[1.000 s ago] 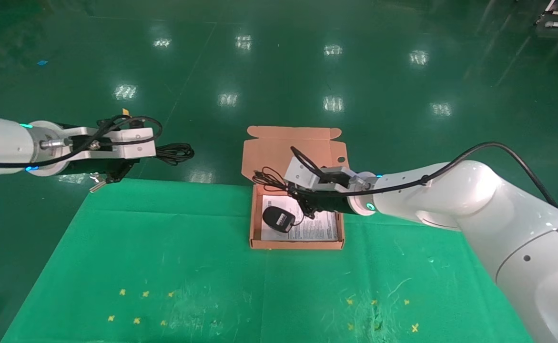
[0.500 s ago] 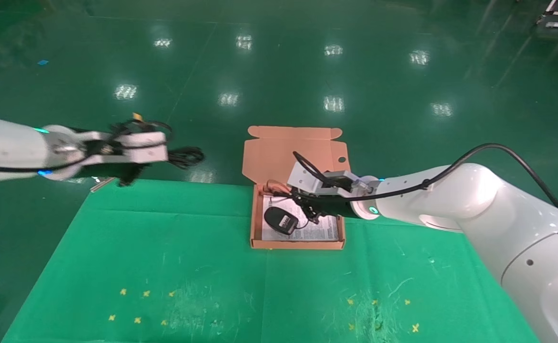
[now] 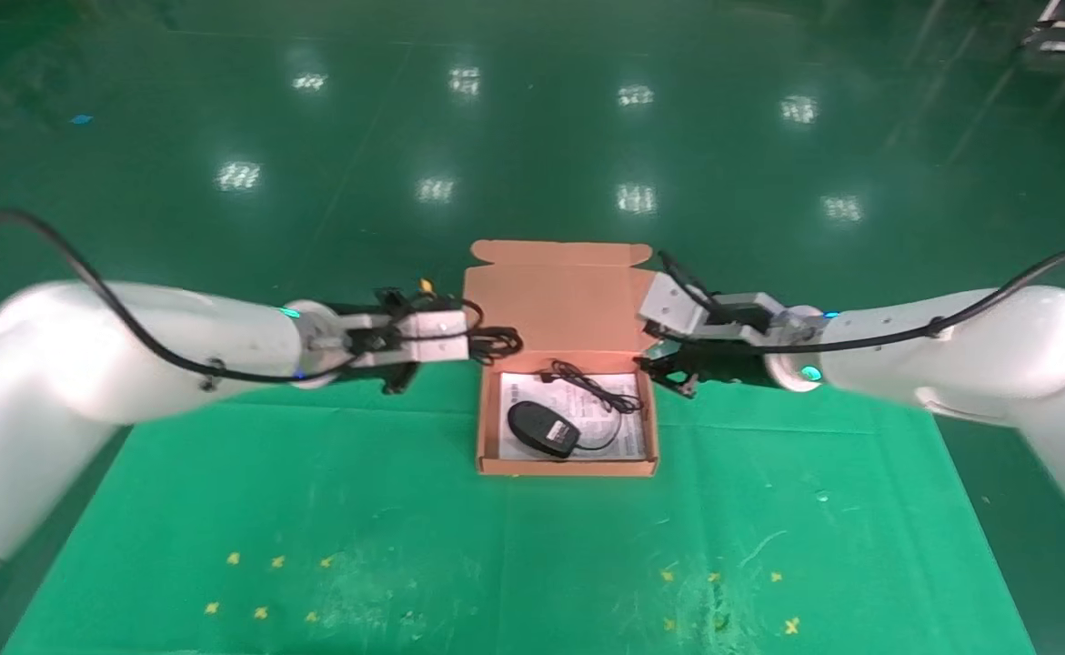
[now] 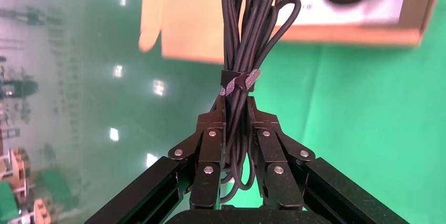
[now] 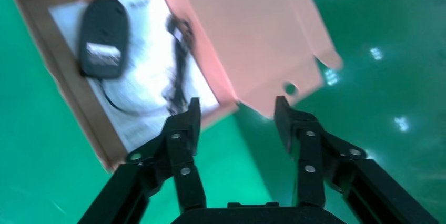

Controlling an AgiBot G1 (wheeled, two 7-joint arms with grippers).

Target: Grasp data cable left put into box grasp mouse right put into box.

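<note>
The salmon-orange box [image 3: 487, 466] lies open on the green mat, lid up at the back. The black mouse [image 3: 543, 428] and its thin cord [image 3: 591, 388] lie in it on the white sheet; both show in the right wrist view, the mouse [image 5: 104, 34] beside the cord [image 5: 179, 66]. My left gripper [image 3: 459, 344] is shut on the black data cable [image 3: 496, 344], just left of the box's back left corner. The wound bundle [image 4: 247, 50] runs out between the jaws toward the box [image 4: 363, 34]. My right gripper [image 3: 668, 371] is open and empty just right of the box.
The green mat [image 3: 314, 491] covers the table, with small yellow marks near the front. Beyond the mat's far edge is shiny green floor [image 3: 532, 136]. The box lid [image 3: 555, 291] stands behind the tray, with a round hole [image 5: 290, 88].
My left gripper has carried the data cable right, from far left to the box's left edge. My right gripper has let go of the mouse cord and drawn back right, out of the box.
</note>
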